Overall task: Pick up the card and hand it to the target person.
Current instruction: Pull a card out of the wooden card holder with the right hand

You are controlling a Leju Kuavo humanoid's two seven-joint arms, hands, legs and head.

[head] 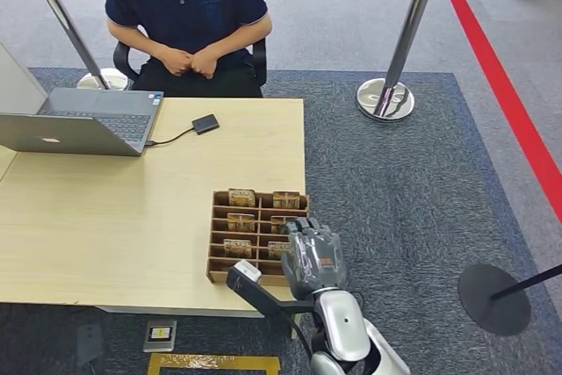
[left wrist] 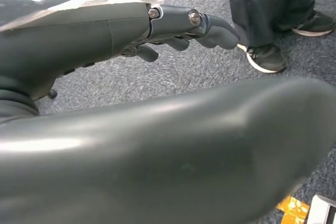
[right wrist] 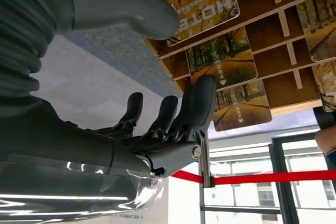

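Note:
A wooden compartment tray point(head: 216, 243) sits near the table's front right corner with several cards point(head: 241, 222) printed with autumn trees standing in it. My right hand point(head: 313, 256) hovers at the tray's front right corner, fingers apart and holding nothing. In the right wrist view the hand point(right wrist: 166, 124) is close to the cards point(right wrist: 222, 59) in the tray point(right wrist: 273, 27), without touching them. The target person point(head: 189, 6) sits across the table with their hands together. My left hand point(left wrist: 130, 30) hangs over grey carpet, fingers stretched out, holding nothing.
An open laptop point(head: 86, 120) lies at the table's far left, cabled to a small black device point(head: 205, 124). Stanchion posts point(head: 387, 94) with a red belt point(head: 503, 85) stand to the right. A person's legs and shoes point(left wrist: 269, 56) are near my left hand.

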